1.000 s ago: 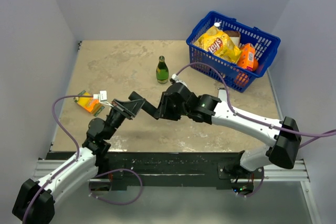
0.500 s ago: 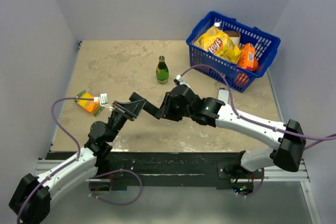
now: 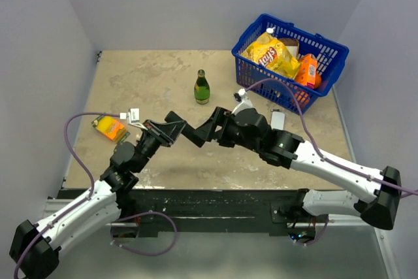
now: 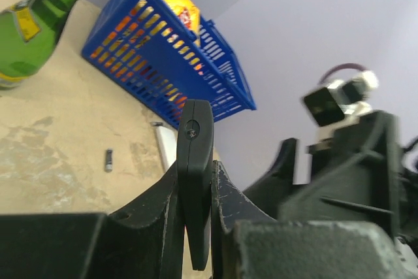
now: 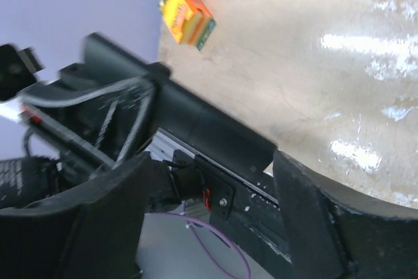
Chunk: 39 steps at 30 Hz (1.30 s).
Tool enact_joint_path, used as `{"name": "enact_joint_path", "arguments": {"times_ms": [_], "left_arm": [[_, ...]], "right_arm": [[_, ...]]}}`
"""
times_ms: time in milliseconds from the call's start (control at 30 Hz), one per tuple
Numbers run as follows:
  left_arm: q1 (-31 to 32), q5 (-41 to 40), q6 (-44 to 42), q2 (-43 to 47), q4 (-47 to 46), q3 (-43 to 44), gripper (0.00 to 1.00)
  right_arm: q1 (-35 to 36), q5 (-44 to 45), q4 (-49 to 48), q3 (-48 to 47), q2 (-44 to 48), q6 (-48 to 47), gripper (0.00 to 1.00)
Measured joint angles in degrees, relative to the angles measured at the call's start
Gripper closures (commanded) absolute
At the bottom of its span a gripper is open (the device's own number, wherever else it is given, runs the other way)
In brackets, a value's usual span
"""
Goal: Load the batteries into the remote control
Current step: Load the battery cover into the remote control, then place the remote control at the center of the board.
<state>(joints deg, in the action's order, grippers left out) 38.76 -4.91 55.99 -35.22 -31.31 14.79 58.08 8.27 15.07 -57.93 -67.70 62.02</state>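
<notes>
- Yellow Lay's bag (image 3: 271,57) sits in the blue plastic lattice basket (image 3: 334,70).
- Left claw (image 4: 194,173) clenches the slim black remote control (image 4: 196,132).
- Right claw (image 5: 209,161) gapes, released.

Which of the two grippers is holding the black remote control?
The left gripper: its jaws are shut on the remote control, seen edge-on. The right gripper stands open, gripping nothing.

White arms (image 3: 326,164), black joints (image 3: 385,195), purple cables (image 3: 66,136)
</notes>
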Motion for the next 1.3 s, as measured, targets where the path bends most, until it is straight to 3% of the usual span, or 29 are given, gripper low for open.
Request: {"name": "enact_joint_path", "arguments": {"times_ms": [133, 300, 467, 667, 933, 1300], "left_arm": [[-1.66, -0.33, -1.03, -2.78, 6.29, 3.15, 1.00], [-2.45, -0.17, -1.25, -4.76, 10.32, 3.96, 1.00], [-2.49, 0.76, -1.60, -5.70, 13.62, 5.95, 1.00], [-2.49, 1.95, -1.66, -5.46, 15.63, 8.31, 1.00], [-2.49, 3.26, -1.79, -5.25, 17.51, 9.22, 1.00], [-2.49, 4.76, -1.77, -5.86, 17.55, 9.42, 1.00]], "right_arm": [[-0.02, 1.29, 0.22, 0.11, 4.68, -5.46, 0.17], [-0.02, 1.14, 0.79, -0.39, 7.89, -18.73, 0.10], [-0.02, -2.34, 0.35, -2.84, 4.81, -33.14, 0.08], [0.02, -4.94, 0.11, -3.87, -2.95, -44.17, 0.08], [0.02, -6.54, -0.02, -3.89, -6.62, -50.84, 0.11], [0.02, -7.85, 0.55, -4.22, -8.85, -52.89, 0.11]]}}
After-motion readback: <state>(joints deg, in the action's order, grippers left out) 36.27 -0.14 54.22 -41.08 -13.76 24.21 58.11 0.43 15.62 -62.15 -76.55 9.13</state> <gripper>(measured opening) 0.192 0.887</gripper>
